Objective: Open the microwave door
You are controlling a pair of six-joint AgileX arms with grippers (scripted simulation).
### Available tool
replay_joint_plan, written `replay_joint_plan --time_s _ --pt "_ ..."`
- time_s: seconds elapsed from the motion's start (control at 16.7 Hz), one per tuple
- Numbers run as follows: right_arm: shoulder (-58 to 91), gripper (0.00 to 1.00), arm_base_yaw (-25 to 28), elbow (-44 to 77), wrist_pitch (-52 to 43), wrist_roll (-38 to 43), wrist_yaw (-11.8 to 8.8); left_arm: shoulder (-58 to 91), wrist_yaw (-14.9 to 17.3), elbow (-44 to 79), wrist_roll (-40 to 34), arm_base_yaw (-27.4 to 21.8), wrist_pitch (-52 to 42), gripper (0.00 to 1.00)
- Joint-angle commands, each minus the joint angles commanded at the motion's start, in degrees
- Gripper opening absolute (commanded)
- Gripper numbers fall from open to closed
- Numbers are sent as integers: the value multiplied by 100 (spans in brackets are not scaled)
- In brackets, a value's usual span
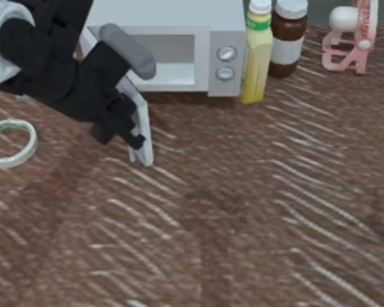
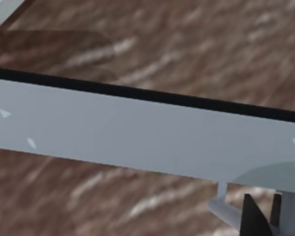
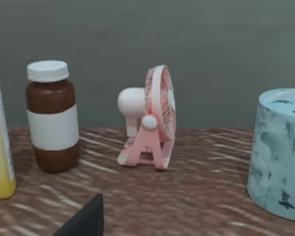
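Spreading under everything, the brown wood-grain table (image 1: 256, 217) fills most of the top view. At its far edge, left of centre, sits the microwave (image 1: 179, 13), a light-grey box with its pale cavity exposed and two round silver knobs (image 1: 226, 62) stacked on the control strip at its right end. The left arm (image 1: 57, 57), black and bulky, reaches in from the top view's upper left corner and crosses in front of the oven's left part. The microwave door (image 1: 143, 131) stands swung out from the left side of the cavity, roughly edge-on to the overhead camera, its free end pointing toward the near side of the table. The left gripper (image 1: 125, 125) is right at the door's free end, dark fingers against the panel, though I cannot tell whether they are closed on it or merely touching. In the left wrist view the door (image 2: 147, 132) runs as a broad grey band with a dark upper edge across the table.

Just right of the microwave stands a yellow bottle (image 1: 256, 57) with a white cap, then a brown jar (image 1: 287, 38) with a white lid and label, and farther right a pink desk fan (image 1: 352, 38). A pale marbled cup (image 3: 280, 152) shows only in the right wrist view, to the right of the fan. A roll of tape (image 1: 9, 144) lies flat near the table's left edge. The right gripper shows only as a dark tip (image 3: 83, 221) low in its own wrist view.
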Motion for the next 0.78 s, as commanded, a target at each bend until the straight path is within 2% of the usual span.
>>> replay_joint_plan --time_s 0.3,0.78 --pt "0 100 0 0 0 0 0 -89 311 -77 669 296 -184 0" --pt "0 100 0 0 0 0 0 -92 320 -79 686 304 -188 0"
